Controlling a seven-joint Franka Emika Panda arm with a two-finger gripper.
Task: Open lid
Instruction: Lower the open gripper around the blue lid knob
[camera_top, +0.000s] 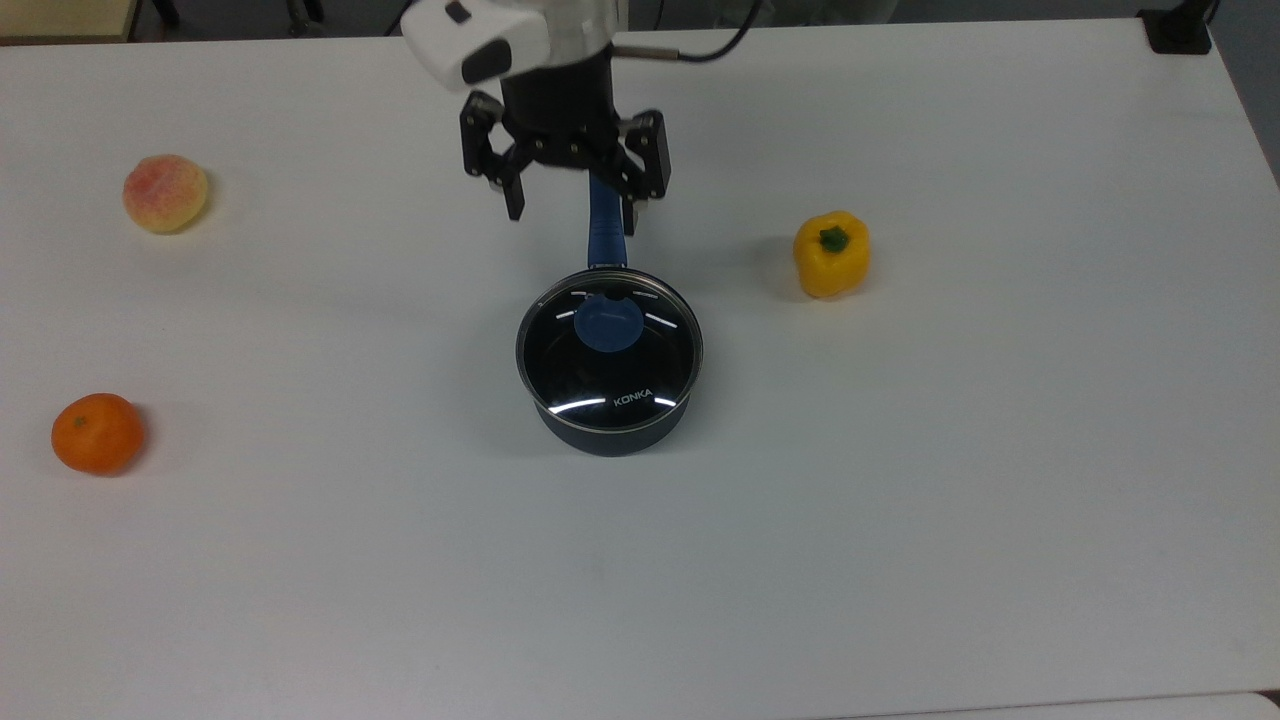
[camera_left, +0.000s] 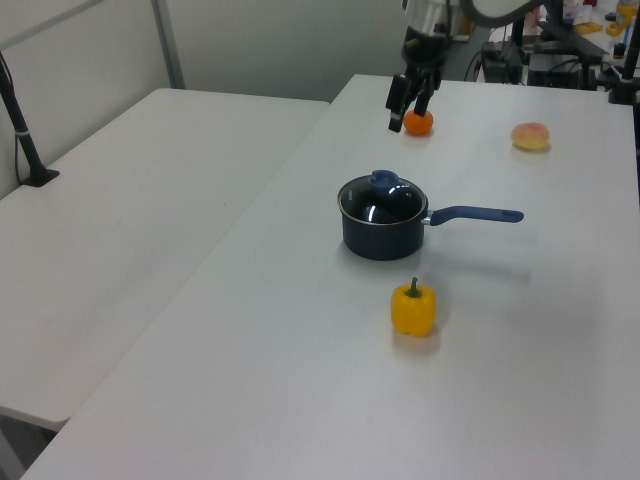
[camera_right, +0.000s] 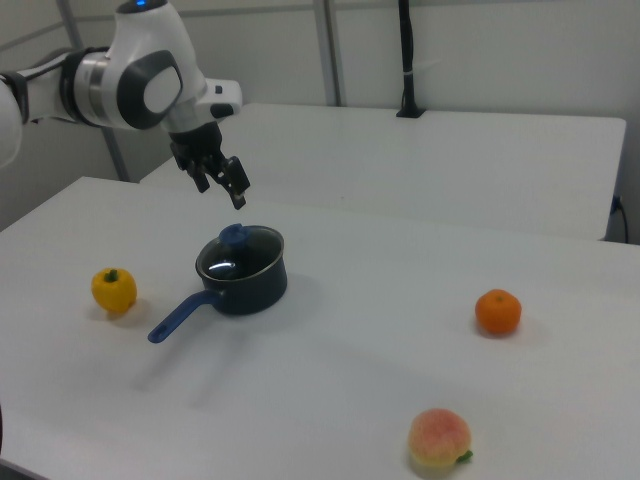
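In the top view, going from left to right across the white table (camera_top: 1000, 520), an orange (camera_top: 97, 433) sits near the left edge with a peach (camera_top: 165, 193) farther up the same side, well apart from everything else. Near the middle stands a dark saucepan (camera_top: 610, 432) with its blue handle (camera_top: 604, 235) pointing toward the top edge. The lid (camera_top: 609, 345) rests flat on the saucepan, covering it, with its blue knob (camera_top: 608, 323) up and white lettering near the lower rim. Above the handle hangs the gripper (camera_top: 572, 207), its two black fingers (camera_top: 514, 200) spread wide apart and holding nothing, clear of the lid and knob. To the right of the saucepan, a yellow pepper (camera_top: 831, 253) stands upright, apart from it. In the right view the gripper (camera_right: 223, 184) hangs above and just to the left of the lid (camera_right: 240, 250).
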